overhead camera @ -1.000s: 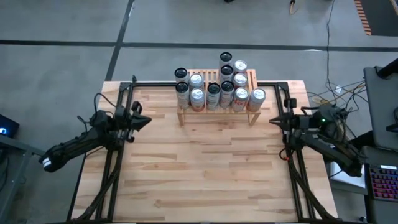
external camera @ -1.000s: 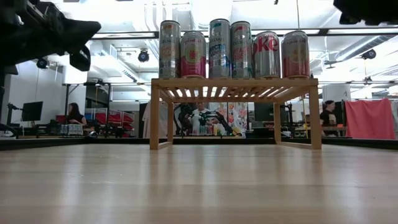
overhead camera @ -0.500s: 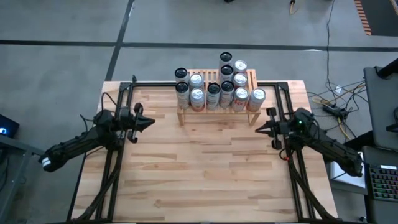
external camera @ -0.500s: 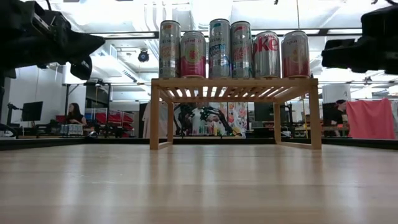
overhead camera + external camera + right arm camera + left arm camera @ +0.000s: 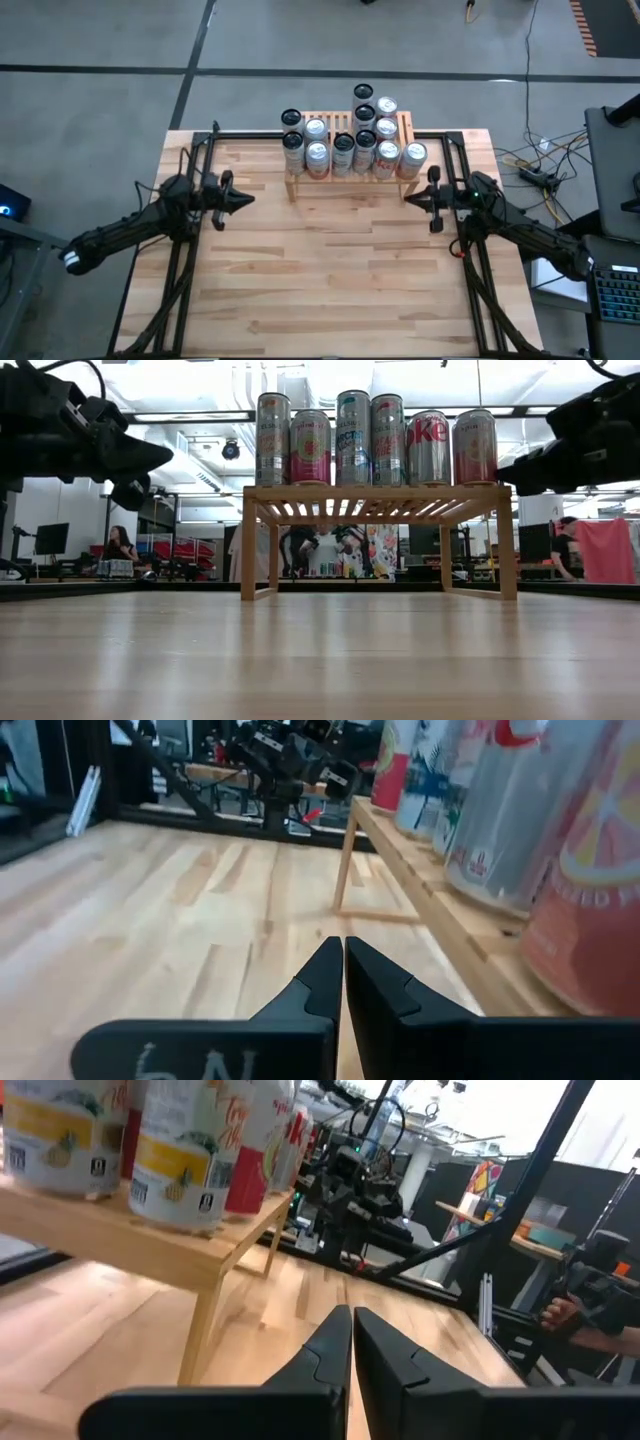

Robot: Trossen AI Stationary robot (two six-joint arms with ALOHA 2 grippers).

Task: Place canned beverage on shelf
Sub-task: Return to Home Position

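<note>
Cans (image 5: 345, 150): upright in rows on the shelf (image 5: 375, 493), at the far middle of the table (image 5: 330, 270).
Handling: probably thin-walled, smooth and easily dented, and fairly heavy if full. Best gripped lightly across the mid-body.
Left gripper (image 5: 243, 199): fingers pressed together, empty, near the shelf's left end.
Right gripper (image 5: 410, 198): fingers together, empty, just beside the shelf's right front corner.

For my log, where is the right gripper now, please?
At right in the high view, the right gripper hovers beside the shelf, by its front corner.
</note>
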